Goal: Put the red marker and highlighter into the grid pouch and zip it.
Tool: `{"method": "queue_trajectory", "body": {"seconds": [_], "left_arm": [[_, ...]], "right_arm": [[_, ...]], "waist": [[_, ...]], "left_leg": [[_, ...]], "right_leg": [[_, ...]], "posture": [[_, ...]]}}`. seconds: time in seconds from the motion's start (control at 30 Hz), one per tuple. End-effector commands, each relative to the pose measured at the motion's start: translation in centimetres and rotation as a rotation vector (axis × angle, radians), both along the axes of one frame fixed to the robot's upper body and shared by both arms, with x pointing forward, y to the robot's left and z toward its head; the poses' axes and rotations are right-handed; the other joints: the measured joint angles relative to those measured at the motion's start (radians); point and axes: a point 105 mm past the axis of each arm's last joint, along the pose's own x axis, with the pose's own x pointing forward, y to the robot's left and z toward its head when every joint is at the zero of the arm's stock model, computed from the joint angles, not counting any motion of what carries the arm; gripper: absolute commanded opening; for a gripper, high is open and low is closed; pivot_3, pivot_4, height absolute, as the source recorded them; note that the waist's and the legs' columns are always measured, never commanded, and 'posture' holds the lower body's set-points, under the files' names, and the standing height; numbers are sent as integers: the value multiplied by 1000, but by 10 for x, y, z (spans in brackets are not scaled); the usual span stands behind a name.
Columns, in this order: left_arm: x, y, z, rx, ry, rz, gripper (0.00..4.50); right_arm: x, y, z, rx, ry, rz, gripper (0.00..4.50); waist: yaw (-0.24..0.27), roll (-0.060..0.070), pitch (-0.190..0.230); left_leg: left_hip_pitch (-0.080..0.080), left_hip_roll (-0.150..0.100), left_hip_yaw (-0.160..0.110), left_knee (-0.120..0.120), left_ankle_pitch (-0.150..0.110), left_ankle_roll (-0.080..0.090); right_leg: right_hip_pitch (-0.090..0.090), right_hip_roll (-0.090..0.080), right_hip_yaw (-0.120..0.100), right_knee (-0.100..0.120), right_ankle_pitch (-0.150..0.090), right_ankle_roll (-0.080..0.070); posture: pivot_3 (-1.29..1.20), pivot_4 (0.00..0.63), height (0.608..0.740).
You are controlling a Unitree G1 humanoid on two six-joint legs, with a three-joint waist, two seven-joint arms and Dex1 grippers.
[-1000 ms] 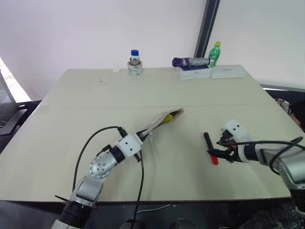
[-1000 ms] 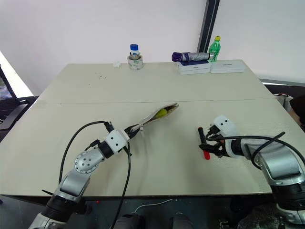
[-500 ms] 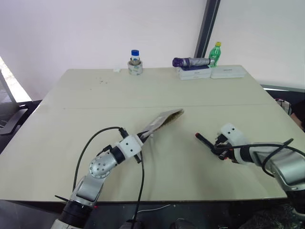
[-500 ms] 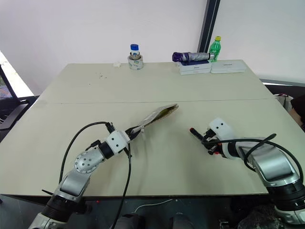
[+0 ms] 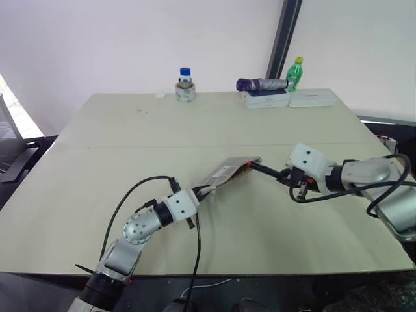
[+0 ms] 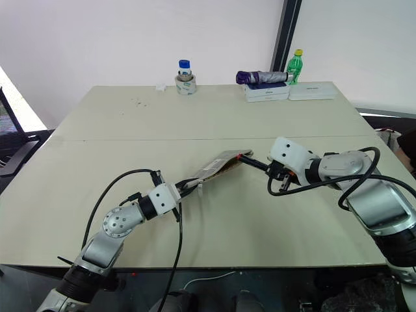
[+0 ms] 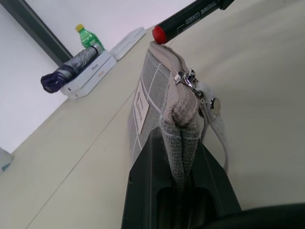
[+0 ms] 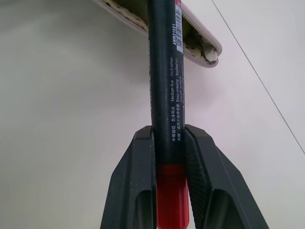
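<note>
The grid pouch [image 5: 227, 173] is held up off the table [image 5: 130, 136], flat and edge-on, and my left gripper [image 5: 198, 195] is shut on its near end. Its zipper mouth [image 7: 167, 52] gapes at the far end. My right gripper [image 6: 277, 171] is shut on the red marker [image 6: 257, 162], a black barrel with red at the gripped end. The marker points left, and its far tip sits at the pouch's open mouth [image 8: 200, 43]. The left wrist view shows the marker's round red end [image 7: 159, 33] right against the pouch's rim. The highlighter is hidden.
Along the table's far edge stand a blue-capped jar [image 5: 185, 84] on a tape roll, a folded purple umbrella [image 5: 261, 84] on white boxes [image 5: 311, 98], and a green bottle [image 5: 296, 70]. A black cable [image 5: 130, 195] loops beside my left arm.
My right gripper closed on the marker, lifted it off the table and carried it left to the pouch's mouth. The yellow highlighter seen in the mouth a second ago no longer shows.
</note>
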Motion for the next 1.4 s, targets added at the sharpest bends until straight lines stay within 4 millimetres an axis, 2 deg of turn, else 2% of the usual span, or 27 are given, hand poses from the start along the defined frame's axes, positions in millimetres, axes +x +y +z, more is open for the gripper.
{"method": "queue_trajectory", "body": {"seconds": [0.03, 0.17, 0.57, 0.8, 0.93, 0.97, 1.1, 1.2, 1.3, 1.4], "left_arm": [[-8, -7, 12, -26, -46, -33, 0], [-12, -12, 10, -15, -43, -62, 0], [-29, -27, -2, 133, -36, -245, 0], [-31, -30, 0, 143, -32, -281, 0], [-31, -30, 1, 133, -27, -272, 0], [-30, -29, 2, 118, -20, -260, 0], [-26, -23, 7, 44, 7, -206, 0], [-17, -18, 20, -77, 39, -135, 0], [-10, -15, 33, -197, 70, -91, 0], [-4, -16, 44, -306, 108, -73, 0]], "right_arm": [[1, 1, 8, -52, -46, 34, 307], [1, 3, 4, -111, -63, 72, 307], [-20, 37, -1, -338, -142, 402, 307], [-26, 65, -8, -345, -167, 511, 307], [-24, 68, -8, -310, -154, 503, 307], [-22, 67, -4, -299, -164, 491, 1345], [-17, 58, 12, -238, -190, 420, 3254], [-15, 48, 35, -114, -192, 349, 3254], [-22, 45, 52, 17, -172, 329, 3254], [-29, 50, 55, 161, -110, 317, 3254]], "waist": [[0, 0, 0], [0, 0, 0], [-1, 0, 0], [-2, 0, 0], [-1, 0, 0], [-1, 0, 0], [0, 0, 0], [0, 0, 0], [0, 0, 0], [0, 0, 0]], "left_leg": [[0, 0, 0, 0, 0, 0], [0, 0, 0, 0, 0, 0], [0, 0, 0, 0, 0, 0], [0, 0, 0, 0, 0, 0], [0, 0, 0, 0, 0, 0], [0, 0, 0, 0, 0, 0], [0, 0, 0, 0, 0, 0], [0, 0, 0, 0, 0, 0], [0, 0, -1, 0, 0, 0], [0, 0, -1, 0, 0, 0]], "right_leg": [[0, 0, 0, 0, 0, 0], [0, 0, 0, 0, 0, 0], [0, 0, 0, 0, 0, 0], [0, 0, 0, 0, 0, 0], [0, 0, 0, 0, 0, 0], [0, 0, 0, 0, 0, 0], [0, 0, 0, 0, 0, 0], [0, 0, 0, 0, 0, 0], [1, 0, 0, 0, 0, 0], [1, 0, 0, 0, 0, 0]], "posture": [[0, 150, 740], [0, 150, 740], [0, 150, 740], [0, 150, 740], [0, 150, 740], [0, 150, 740], [0, 150, 740], [0, 150, 740], [0, 150, 740], [0, 150, 740]]}}
